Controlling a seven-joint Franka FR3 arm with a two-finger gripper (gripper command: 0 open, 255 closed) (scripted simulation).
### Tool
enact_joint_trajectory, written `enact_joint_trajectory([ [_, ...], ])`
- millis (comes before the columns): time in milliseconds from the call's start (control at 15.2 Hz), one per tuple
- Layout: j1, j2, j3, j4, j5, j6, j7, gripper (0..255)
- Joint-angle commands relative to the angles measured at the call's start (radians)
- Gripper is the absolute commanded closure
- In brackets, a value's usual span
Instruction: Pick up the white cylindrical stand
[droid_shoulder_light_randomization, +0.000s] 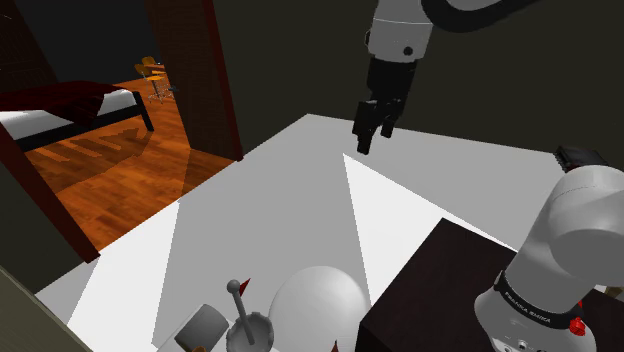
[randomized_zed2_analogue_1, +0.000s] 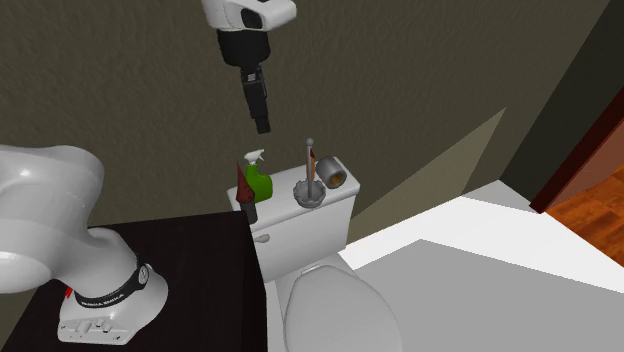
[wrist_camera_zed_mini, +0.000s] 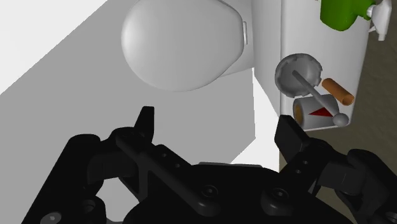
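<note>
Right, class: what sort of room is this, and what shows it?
Probably a bathroom: a white toilet with its lid down, and a green spray bottle standing on its tank.

Dim render overall; walls (randomized_zed2_analogue_1: 120, 80) dark. Pale floor (droid_shoulder_light_randomization: 300, 190) brightest, crossed by hard-edged grey shadow wedges. Wood floor (droid_shoulder_light_randomization: 110, 170) glossy. Focus crisp throughout.

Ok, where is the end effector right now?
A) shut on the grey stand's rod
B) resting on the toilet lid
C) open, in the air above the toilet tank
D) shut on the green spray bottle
C: the end effector hangs clear above the toilet tank, and in the wrist view its fingers stand apart, holding nothing.
</note>
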Motion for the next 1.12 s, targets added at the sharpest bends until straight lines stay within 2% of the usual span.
enact_joint_trajectory([
  [0, 0.006, 0.040, 0.052, -0.006, 0.006, 0.050, 0.049, 0],
  [330, 0.004, 0.177, 0.181, 0.021, -0.010, 0.159, 0.174, 0],
  [594, -0.014, 0.311, 0.286, 0.068, -0.060, 0.236, 0.291, 0],
  [858, -0.039, 0.471, 0.390, 0.137, -0.160, 0.295, 0.433, 0],
  [1056, -0.052, 0.612, 0.458, 0.205, -0.275, 0.319, 0.560, 0],
])
